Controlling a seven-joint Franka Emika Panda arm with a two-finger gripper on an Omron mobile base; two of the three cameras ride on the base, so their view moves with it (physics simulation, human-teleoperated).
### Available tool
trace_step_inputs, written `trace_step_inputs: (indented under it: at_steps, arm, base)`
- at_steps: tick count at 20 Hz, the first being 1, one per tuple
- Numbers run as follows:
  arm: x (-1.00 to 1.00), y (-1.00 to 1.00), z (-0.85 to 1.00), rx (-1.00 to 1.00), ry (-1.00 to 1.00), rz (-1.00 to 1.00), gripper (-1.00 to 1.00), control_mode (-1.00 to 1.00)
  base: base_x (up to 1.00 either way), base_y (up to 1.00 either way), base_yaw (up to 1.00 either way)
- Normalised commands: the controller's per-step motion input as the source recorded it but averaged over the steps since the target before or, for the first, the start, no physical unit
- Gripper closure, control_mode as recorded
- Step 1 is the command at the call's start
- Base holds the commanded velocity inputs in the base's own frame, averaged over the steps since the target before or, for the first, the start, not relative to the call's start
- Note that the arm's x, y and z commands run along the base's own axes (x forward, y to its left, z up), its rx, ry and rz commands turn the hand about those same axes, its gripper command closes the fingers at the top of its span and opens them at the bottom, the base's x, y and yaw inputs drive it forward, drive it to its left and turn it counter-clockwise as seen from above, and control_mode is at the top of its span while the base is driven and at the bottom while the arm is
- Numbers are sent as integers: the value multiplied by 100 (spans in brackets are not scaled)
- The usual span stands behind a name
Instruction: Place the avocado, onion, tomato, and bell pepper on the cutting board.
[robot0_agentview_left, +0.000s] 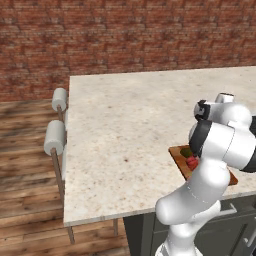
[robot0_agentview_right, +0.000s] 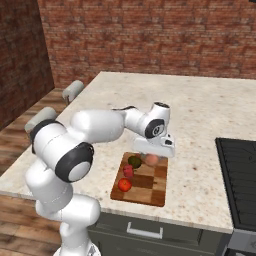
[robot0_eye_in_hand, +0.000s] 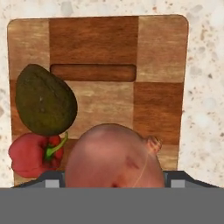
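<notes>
Onion (robot0_eye_in_hand: 113, 155) between claw tips, cut off below — bell pepper (robot0_eye_in_hand: 31, 154) half-hidden

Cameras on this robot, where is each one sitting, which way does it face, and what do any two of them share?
Left base view: behind the arm's left, looking forward and down over the counter; white arm lower right hides most of the cutting board.
Right base view: behind its right; arm from lower left reaches over the board, tomato nearest.
Hand view: looks down along the jaws at the onion, avocado, bell pepper.
Shared: right and hand views both show avocado, pepper, onion on the board.
</notes>
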Motion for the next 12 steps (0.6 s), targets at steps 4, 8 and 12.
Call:
trace_step_inputs:
  at_steps: [4, 8, 12]
  arm:
    - [11, -23, -25, 0, 0, 0, 100, -100]
    - [1, -9, -22, 0, 0, 0, 100, -100]
    - [0, 0, -20, 1, 0, 0, 100, -100]
  base:
    - [0, 0, 0]
    - [0, 0, 0]
    - [0, 0, 0]
